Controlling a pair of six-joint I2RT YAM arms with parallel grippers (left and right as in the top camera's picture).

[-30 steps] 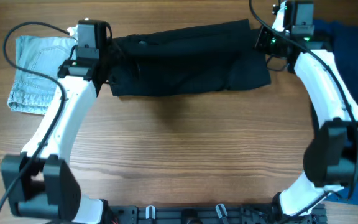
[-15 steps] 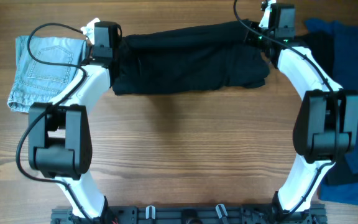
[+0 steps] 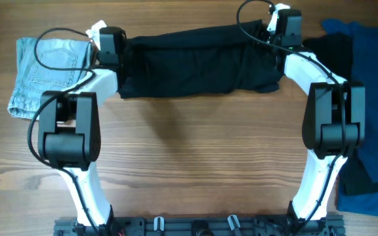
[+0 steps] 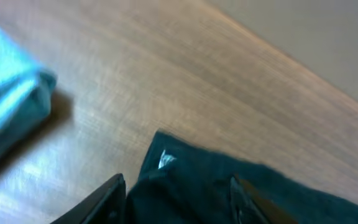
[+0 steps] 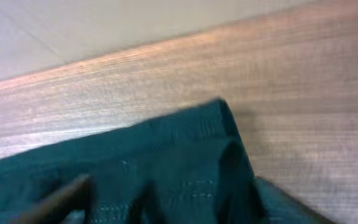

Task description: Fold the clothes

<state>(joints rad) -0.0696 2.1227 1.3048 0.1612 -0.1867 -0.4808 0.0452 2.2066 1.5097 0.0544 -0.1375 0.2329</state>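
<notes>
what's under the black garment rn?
Only the wooden table shows around the black garment. Its folded layers hide whatever lies beneath; nothing pokes out along the edges in view.

Overhead is bright and even, soft light from above, sharp across the table; just a faint shadow along the near edge of the clothes. Both wrist views are smeared with motion blur, grain streaking, black fabric tinted teal, and the denim piece washed to glaring cyan.
</notes>
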